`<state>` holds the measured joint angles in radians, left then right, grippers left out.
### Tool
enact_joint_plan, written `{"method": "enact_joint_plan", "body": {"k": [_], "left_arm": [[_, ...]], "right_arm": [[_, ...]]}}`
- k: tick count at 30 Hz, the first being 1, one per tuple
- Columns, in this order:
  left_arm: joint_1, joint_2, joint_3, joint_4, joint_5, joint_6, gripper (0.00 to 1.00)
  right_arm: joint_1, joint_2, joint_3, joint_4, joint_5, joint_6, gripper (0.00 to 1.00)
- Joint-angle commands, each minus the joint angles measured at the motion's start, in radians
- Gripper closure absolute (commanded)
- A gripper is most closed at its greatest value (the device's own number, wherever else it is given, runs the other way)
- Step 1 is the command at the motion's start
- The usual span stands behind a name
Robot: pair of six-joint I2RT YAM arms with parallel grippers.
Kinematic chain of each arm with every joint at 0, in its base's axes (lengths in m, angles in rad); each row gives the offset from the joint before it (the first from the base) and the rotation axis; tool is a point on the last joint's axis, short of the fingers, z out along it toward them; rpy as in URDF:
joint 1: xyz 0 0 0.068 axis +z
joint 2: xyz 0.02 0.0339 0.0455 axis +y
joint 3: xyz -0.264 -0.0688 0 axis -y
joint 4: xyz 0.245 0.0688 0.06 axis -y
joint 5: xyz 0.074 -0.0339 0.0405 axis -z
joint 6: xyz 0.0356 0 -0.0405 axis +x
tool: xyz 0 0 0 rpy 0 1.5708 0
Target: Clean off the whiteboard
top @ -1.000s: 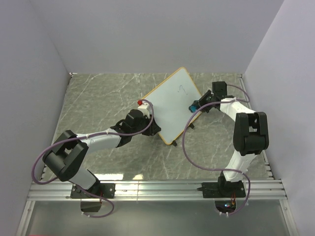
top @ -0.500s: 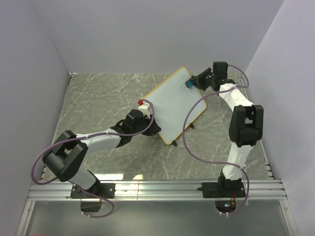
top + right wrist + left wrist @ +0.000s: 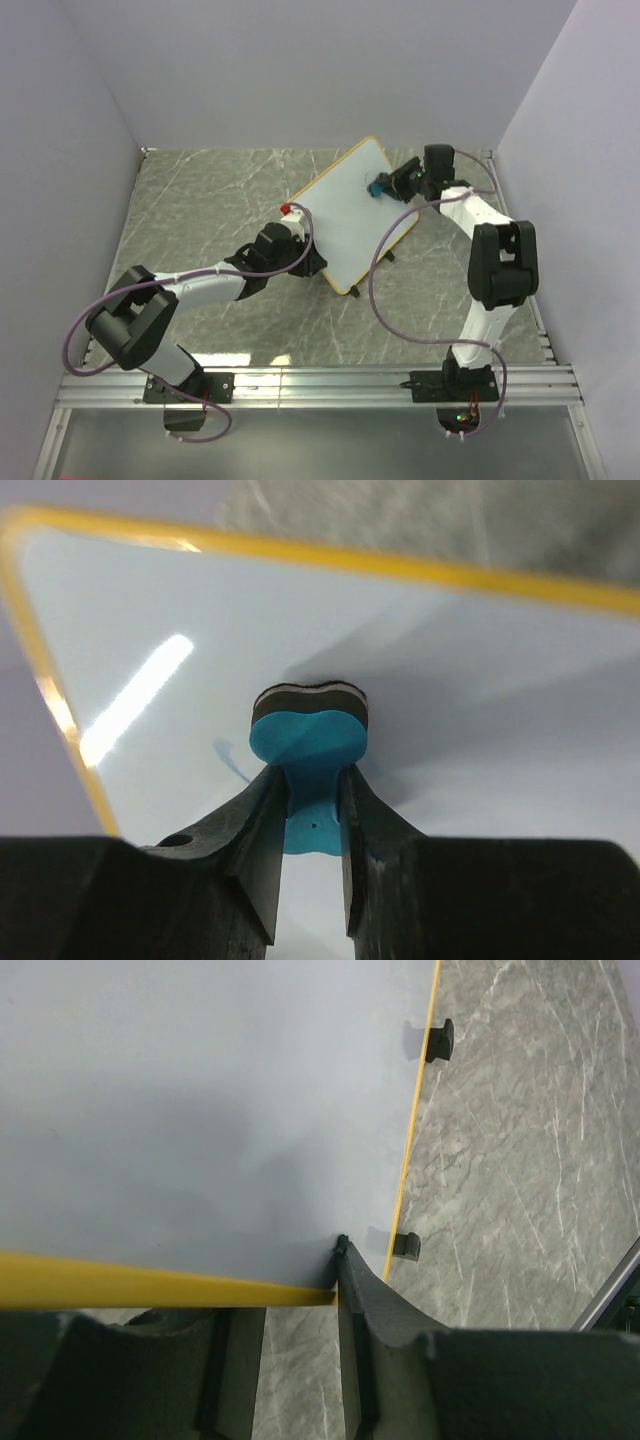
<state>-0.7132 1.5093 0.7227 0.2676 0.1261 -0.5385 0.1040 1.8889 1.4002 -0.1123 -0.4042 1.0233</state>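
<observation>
The whiteboard (image 3: 345, 220), white with a yellow frame, lies tilted on the table, its long side running from near left to far right. My left gripper (image 3: 303, 262) is shut on its near-left edge; in the left wrist view the fingers (image 3: 368, 1295) clamp the yellow frame over the whiteboard (image 3: 200, 1110). My right gripper (image 3: 388, 184) is shut on a small blue eraser (image 3: 377, 187) and presses it on the board's far part. In the right wrist view the eraser (image 3: 308, 742) touches the whiteboard (image 3: 480, 670), with a faint blue stroke (image 3: 230, 761) left of it.
Grey marble-patterned table (image 3: 200, 200) with white walls at left, back and right. Two black feet (image 3: 404, 1246) stick out from the board's edge. A metal rail (image 3: 320, 380) runs along the near edge by the arm bases.
My right gripper has carried the eraser from beside the board's right edge up to its far corner, then down-left onto the board's face over the blue writing. The left arm has not moved.
</observation>
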Motion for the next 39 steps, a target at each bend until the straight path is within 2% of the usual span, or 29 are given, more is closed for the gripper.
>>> {"method": "enact_joint_plan", "body": {"k": [1,7,12,18,24,27,32,39], "left_arm": [[-0.020,0.019,-0.040,-0.192,-0.033,0.135,1.00],[-0.023,0.017,-0.043,-0.192,-0.029,0.133,1.00],[-0.025,0.015,-0.046,-0.192,-0.026,0.133,1.00],[-0.029,0.019,-0.043,-0.194,-0.031,0.135,1.00],[-0.040,0.009,-0.045,-0.196,-0.039,0.137,1.00],[-0.046,0.003,-0.045,-0.199,-0.049,0.138,1.00],[-0.060,0.002,-0.040,-0.205,-0.060,0.144,1.00],[-0.078,-0.015,-0.046,-0.208,-0.083,0.146,1.00]], "right_arm": [[0.003,-0.085,-0.148,0.025,0.007,-0.029,1.00],[-0.015,-0.140,-0.286,0.079,0.002,-0.015,1.00],[-0.017,-0.126,-0.247,0.085,-0.008,0.004,1.00],[0.006,-0.057,-0.028,0.066,-0.028,0.050,1.00],[0.066,0.056,0.247,-0.059,-0.035,0.006,1.00],[0.083,0.088,0.286,-0.066,-0.038,0.018,1.00],[0.112,0.081,0.249,-0.090,-0.024,-0.025,1.00],[0.094,-0.066,-0.133,0.039,-0.005,-0.006,1.00]]}}
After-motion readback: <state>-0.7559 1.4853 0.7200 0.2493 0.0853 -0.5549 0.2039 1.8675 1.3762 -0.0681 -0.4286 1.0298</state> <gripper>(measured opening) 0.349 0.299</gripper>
